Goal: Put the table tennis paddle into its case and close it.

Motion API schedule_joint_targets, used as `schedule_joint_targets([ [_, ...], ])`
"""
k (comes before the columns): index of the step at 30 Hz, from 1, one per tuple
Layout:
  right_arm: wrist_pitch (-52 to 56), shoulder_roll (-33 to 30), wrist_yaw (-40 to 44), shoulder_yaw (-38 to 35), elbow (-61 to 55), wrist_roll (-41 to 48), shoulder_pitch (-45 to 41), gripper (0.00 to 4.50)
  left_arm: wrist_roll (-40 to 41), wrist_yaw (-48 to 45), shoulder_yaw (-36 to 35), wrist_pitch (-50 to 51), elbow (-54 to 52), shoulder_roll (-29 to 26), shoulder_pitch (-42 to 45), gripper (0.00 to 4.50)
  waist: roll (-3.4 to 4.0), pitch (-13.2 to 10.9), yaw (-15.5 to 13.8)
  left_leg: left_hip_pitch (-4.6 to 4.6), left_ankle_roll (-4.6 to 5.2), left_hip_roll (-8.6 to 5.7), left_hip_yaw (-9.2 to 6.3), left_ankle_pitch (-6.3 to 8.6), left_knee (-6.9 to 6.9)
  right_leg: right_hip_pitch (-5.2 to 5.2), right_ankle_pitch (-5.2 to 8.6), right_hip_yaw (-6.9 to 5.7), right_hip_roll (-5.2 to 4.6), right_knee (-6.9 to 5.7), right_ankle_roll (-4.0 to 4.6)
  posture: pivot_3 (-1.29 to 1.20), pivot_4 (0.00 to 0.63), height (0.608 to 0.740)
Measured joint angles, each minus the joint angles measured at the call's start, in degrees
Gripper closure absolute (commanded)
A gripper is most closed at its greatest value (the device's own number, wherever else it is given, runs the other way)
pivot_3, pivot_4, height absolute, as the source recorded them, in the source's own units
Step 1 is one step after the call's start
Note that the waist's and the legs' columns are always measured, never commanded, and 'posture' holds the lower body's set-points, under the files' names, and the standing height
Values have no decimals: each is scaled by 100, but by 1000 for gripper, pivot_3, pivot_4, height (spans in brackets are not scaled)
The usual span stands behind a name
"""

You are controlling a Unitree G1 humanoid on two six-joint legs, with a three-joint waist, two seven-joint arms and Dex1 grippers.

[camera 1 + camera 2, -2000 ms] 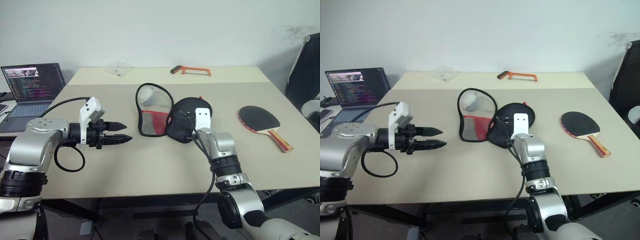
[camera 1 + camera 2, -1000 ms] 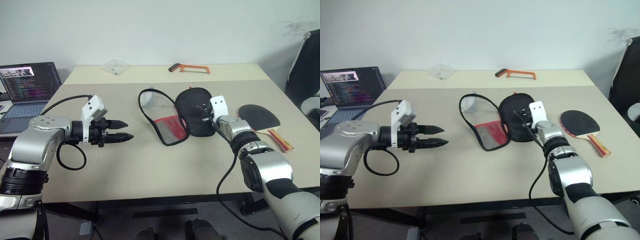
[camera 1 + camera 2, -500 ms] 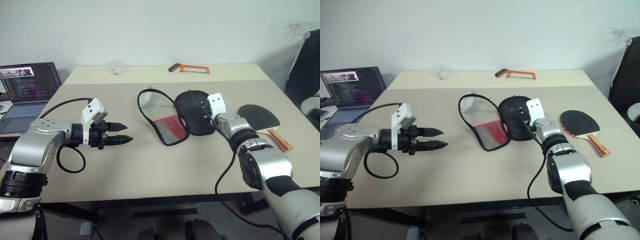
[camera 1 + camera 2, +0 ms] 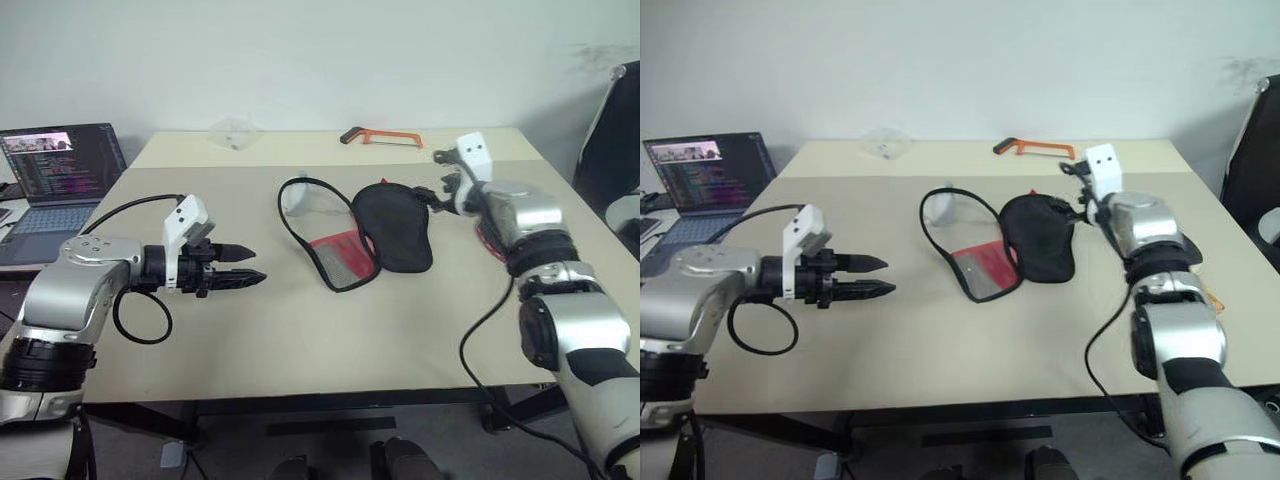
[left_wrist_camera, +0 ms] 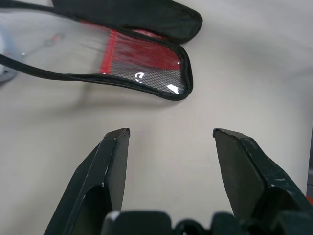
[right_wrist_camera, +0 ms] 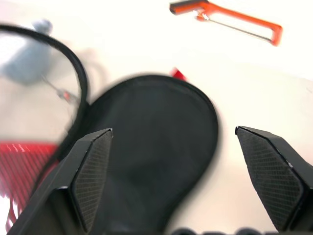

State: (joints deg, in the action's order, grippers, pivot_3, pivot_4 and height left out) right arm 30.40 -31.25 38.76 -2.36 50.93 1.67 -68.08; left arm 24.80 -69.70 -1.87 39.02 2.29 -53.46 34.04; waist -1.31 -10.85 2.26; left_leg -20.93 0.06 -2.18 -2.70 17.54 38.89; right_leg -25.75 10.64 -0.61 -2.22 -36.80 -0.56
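The case lies open at mid-table: its black half is flat, and the red mesh panel lies beside it on the left. Its black rim curls behind. My right gripper hangs open above the black half's far right edge and holds nothing. The right wrist view looks down on that black half between the spread fingers. The table tennis paddle lies behind my right forearm, mostly hidden. My left gripper is open and empty, left of the case, pointing at the mesh panel.
An orange-framed hacksaw lies at the table's far edge. A small round grey object sits inside the black rim. A clear plastic piece rests at the back left. An open laptop stands on the left; a dark chair is on the right.
My right gripper opened, let go of the case's black half and rose up and to the right. The case stayed where it was. The left arm kept still.
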Motion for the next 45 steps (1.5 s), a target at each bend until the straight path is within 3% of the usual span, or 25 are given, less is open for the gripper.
schedule_joint_targets([
  [8,148,-1303,868,159,64,-96,244,106,-22,-126,142,-129,180,50,121,1522,0,-1,-16,5,1,5,17,0,-1,0,0,3,6,-1,0,0,150,740],
  [13,119,-1771,1139,299,826,-312,261,106,-47,-214,232,-185,264,108,199,1522,-2,-2,-14,10,1,5,34,0,2,2,0,4,7,-1,-1,0,150,740],
  [21,55,-1786,1239,483,1649,-611,389,106,-55,-227,278,-190,271,186,261,1522,-3,-3,13,13,1,7,44,-1,3,1,0,11,7,-3,-1,0,150,740],
  [42,-281,-1744,184,426,2438,-783,637,106,-43,-170,270,-72,138,183,144,1522,-3,-3,13,13,0,6,44,-2,6,2,0,15,7,-5,-2,0,150,740],
  [45,-372,-1716,114,425,2444,-832,648,712,-40,-154,262,-54,54,172,106,1522,-3,-3,13,14,0,5,45,-2,7,3,-1,16,8,-5,-2,0,150,740],
])
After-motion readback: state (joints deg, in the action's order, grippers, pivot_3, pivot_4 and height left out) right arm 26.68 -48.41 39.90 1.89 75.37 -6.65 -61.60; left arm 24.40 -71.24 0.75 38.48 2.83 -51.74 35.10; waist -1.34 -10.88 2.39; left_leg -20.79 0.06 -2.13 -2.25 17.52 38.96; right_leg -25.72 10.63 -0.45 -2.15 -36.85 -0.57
